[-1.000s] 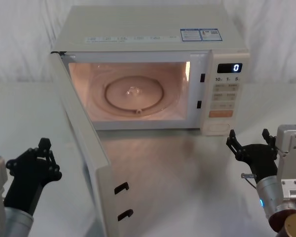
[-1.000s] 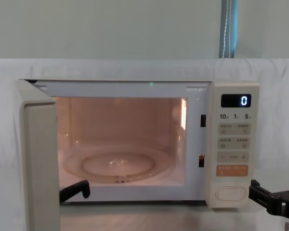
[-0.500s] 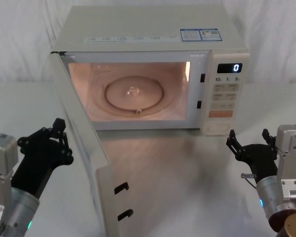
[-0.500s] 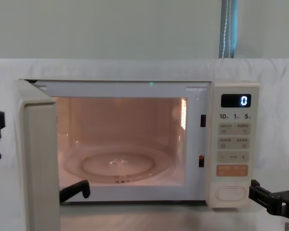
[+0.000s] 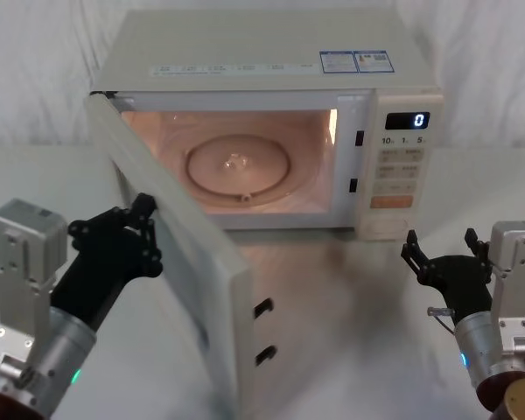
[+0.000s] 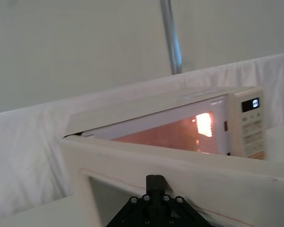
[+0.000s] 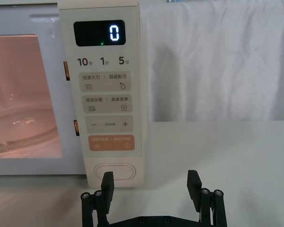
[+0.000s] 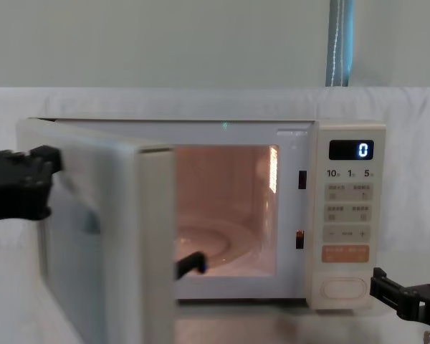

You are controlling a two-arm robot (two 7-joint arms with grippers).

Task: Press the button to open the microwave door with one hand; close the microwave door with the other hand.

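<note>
The cream microwave door [image 5: 201,280] stands partly swung in, hinged at the left, with its dark window showing in the chest view [image 8: 86,236]. My left gripper [image 5: 145,210] is shut and its tip rests against the door's outer face [image 6: 189,175]; this gripper also shows in the wrist view [image 6: 155,180] and the chest view [image 8: 43,168]. The plain cream pill-shaped button [image 5: 383,229] sits at the bottom of the control panel [image 7: 114,171] [image 8: 344,288]. My right gripper [image 5: 442,241] is open, low over the table just in front of and below the button [image 7: 150,182] [image 8: 410,281], not touching it.
The microwave body [image 5: 262,52] stands at the back centre on a white-covered table [image 5: 350,332]. Its cavity is lit, with a glass turntable [image 5: 238,164] inside. The display [image 7: 99,33] reads 0, and an orange key [image 7: 110,142] lies above the button. White cloth hangs behind.
My left gripper has moved forward and to the right against the door. The door has swung from wide open to partly closed. The right arm has not moved.
</note>
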